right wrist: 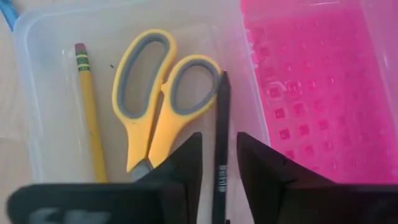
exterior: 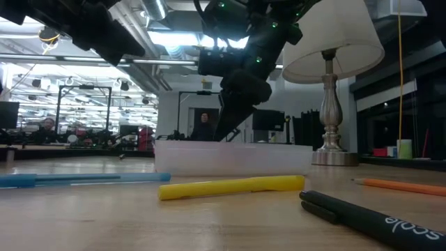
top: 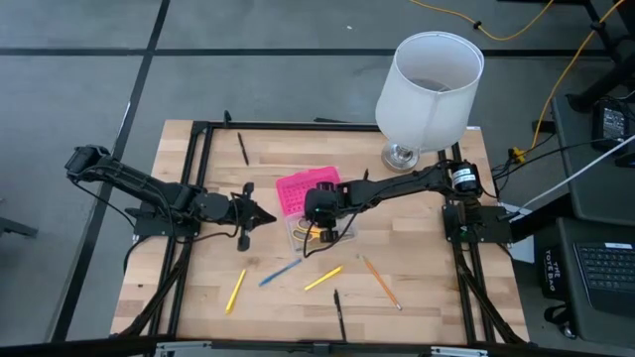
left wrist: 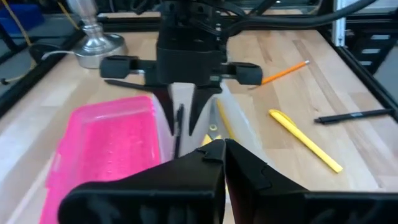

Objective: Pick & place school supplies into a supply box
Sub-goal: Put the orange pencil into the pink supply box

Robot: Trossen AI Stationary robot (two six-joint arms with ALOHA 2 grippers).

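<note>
Right end effector (right wrist: 214, 171) hung over the clear base of the supply box (top: 303, 213) at mid-worktop (top: 417, 283). Its fingers stood apart, a black pen (right wrist: 221, 143) lying in the gap between them, apparently released into the base. Whether the pads touched the pen could not be told. Yellow-handled scissors (right wrist: 152, 102) and a yellow pencil (right wrist: 90, 112) lay in the same base; the pink lid (right wrist: 311, 87) was flung open alongside.

Left end effector (left wrist: 221, 155) was clenched and empty, parked just beside the box.

Loose on the worktop, near the front edge: a yellow pen (top: 322, 279), a blue pen (top: 281, 273), another yellow pencil (top: 235, 291), an orange pencil (top: 380, 282) and a second black pen (top: 338, 312). A third black pen (top: 242, 148) lay near the far edge.

Handling, as judged: the pens and pencils look light, stiff and smooth, likely to roll. Best taken across the barrel at mid-length, fingers square to it.
</note>
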